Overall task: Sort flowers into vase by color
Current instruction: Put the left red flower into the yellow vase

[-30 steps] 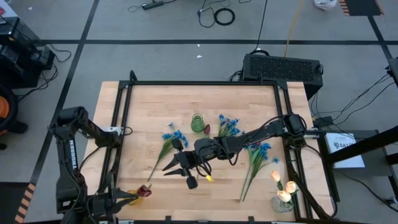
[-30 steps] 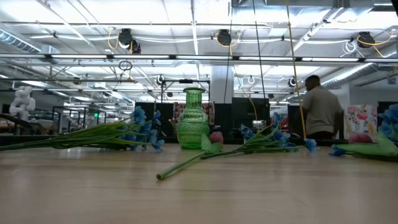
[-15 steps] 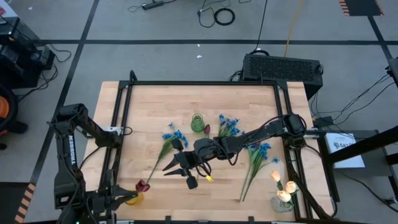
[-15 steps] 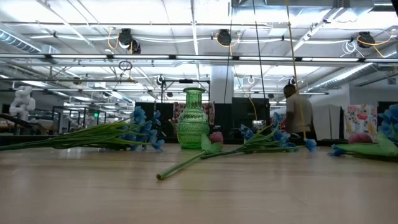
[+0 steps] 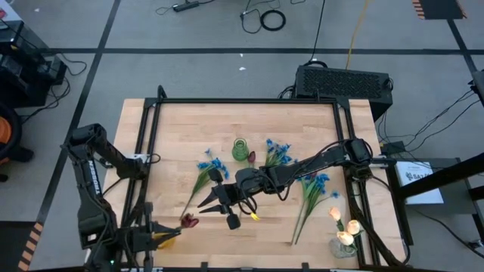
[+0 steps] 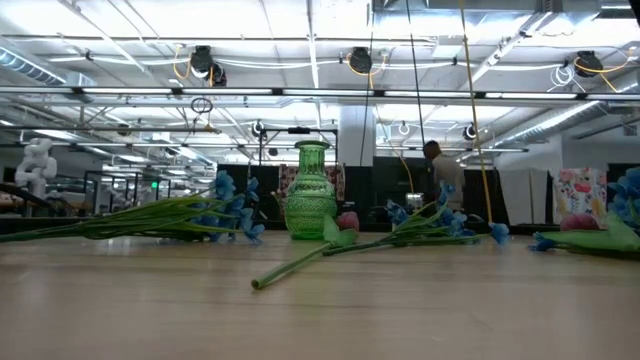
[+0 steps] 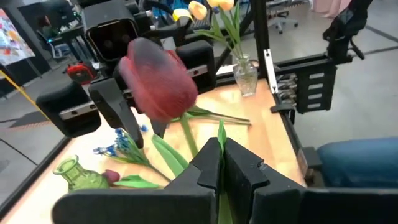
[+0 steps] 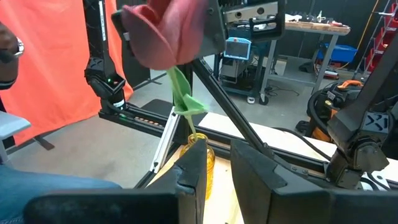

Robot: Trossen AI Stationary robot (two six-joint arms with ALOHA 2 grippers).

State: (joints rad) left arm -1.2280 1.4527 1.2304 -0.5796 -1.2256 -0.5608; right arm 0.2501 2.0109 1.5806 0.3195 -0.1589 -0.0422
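Observation:
My left gripper (image 5: 157, 236) (image 7: 221, 155) is at the table's near left corner, shut on a dark red tulip (image 5: 187, 221) (image 7: 158, 84). A yellow vase (image 8: 200, 154) stands below the bloom, and the stem runs down to its mouth. My right gripper (image 5: 215, 202) (image 8: 217, 163) hovers only slightly open over the table's middle, touching nothing. A green vase (image 5: 240, 149) (image 6: 311, 190) stands upright toward the far side. A second red tulip (image 5: 252, 157) and blue flowers (image 5: 212, 163) lie flat beside it. My left gripper pinches the red tulip's green stem (image 7: 219, 134) between its two fingers, a short way below the bloom. The fingers lie across the stem. The bloom stands clear of the table beyond the fingertips, tilted toward the table's right.
More blue flowers (image 5: 278, 151) (image 5: 316, 183) lie right of the green vase. A clear vase with cream-yellow tulips (image 5: 344, 236) stands at the near right corner. A black frame (image 5: 151, 151) borders the table. A person (image 6: 440, 175) is in the room behind.
My left gripper has carried the red tulip from the near left corner a little toward the table's right and far edge, and the bloom now tilts more to the right. My right arm has kept still. The person in the background has walked left.

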